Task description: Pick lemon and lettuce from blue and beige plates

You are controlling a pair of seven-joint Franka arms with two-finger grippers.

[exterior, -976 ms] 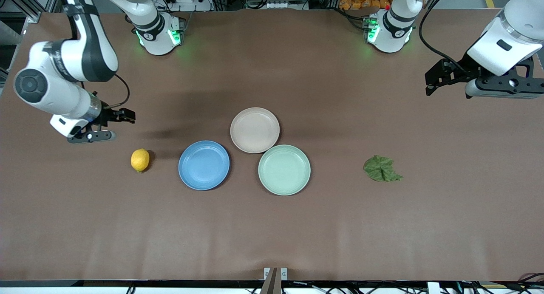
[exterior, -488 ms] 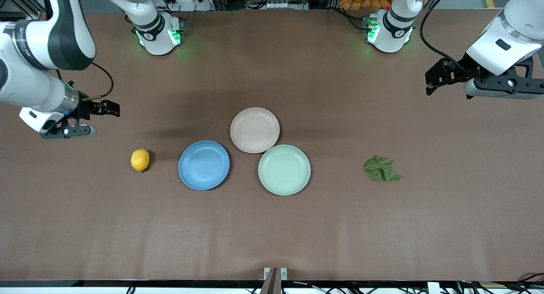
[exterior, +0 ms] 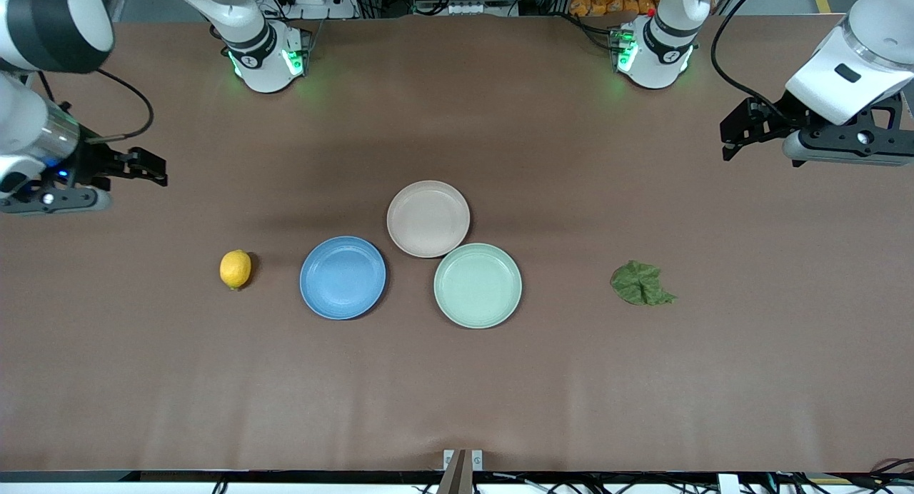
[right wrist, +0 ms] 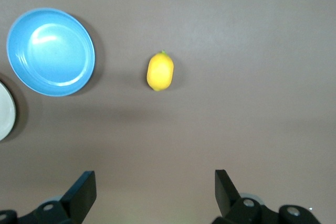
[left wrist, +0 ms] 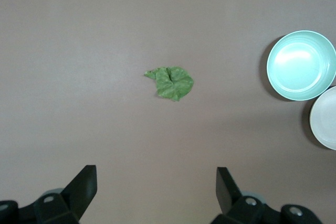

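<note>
We find both plates bare: the blue plate lies near, and the beige plate touches, the mint-green plate, our landmark. The lemon lies on the table well toward the right arm's end from it; the lettuce lies toward the left arm's end. We judge the removal done. The right gripper hangs spread and empty over the right arm's end; the left gripper, likewise spread and empty, over the left arm's. The brown covering is clean, mildly creased. Cabling and racks flank the bases.
</note>
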